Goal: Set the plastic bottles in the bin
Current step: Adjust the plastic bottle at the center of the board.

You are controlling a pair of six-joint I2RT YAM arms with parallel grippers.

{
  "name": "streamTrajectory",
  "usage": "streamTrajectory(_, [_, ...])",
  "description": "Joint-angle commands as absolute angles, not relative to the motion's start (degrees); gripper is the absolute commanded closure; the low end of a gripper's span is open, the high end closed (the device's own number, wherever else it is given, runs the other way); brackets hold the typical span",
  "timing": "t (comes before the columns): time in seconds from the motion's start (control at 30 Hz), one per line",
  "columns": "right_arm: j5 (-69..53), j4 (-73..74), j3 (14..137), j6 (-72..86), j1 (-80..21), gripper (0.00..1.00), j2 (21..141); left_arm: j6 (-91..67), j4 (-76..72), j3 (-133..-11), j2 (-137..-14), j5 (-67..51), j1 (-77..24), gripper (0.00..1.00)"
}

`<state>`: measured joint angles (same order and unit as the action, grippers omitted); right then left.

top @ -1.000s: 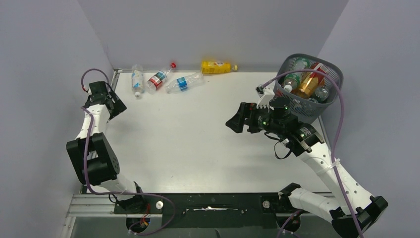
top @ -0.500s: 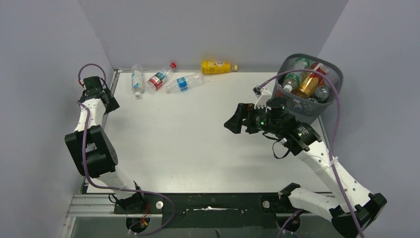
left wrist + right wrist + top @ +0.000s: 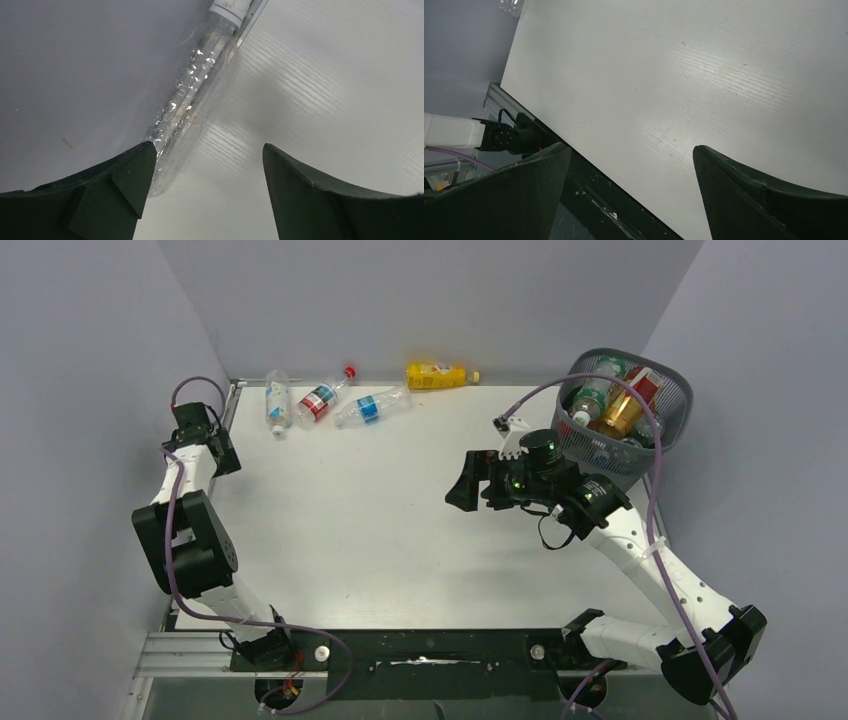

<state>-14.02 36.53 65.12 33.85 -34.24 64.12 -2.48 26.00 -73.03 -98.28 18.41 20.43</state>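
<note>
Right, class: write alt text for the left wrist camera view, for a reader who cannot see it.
A clear plastic bottle lies lengthwise along the line where the white table meets the grey wall. The left hand has its two dark fingers open in the foreground, and the bottle's near end sits beside one finger, not gripped.

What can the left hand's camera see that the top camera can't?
Only the left wrist view: a clear bottle lying along the table edge, against the wall. Only the top view: the bin holding several bottles, four more bottles along the far edge, and the right gripper, open and empty. Both: the left gripper and the white table.
</note>
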Motion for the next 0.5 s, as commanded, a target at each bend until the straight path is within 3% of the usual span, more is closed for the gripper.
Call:
streamTrajectory(0.0, [-15.42,37.15,68.59,32.03,-34.89,0.0,63.6,1.11,22.16,-73.01,-97.39,18.57,21.2,0.22])
streamTrajectory(0.17, [-16.16,37.92,67.61,31.63,-34.89,0.0,62.67,1.88,22.58,-74.05,-99.08,16.66,22.53,0.29])
streamTrajectory(0.2, [-16.4,38.19,67.43,31.45,-34.89,0.0,62.41,2.39,23.04,-74.39,-99.58,15.11,22.84,0.14])
streamTrajectory(0.23, [-16.63,38.45,67.24,31.24,-34.88,0.0,62.03,2.86,23.44,-74.86,-100.06,13.22,23.18,0.1])
streamTrajectory(0.47, [-16.95,38.42,64.23,28.98,-35.07,0.01,56.46,4.11,25.6,-76.46,-100.78,10.01,23.16,0.09])
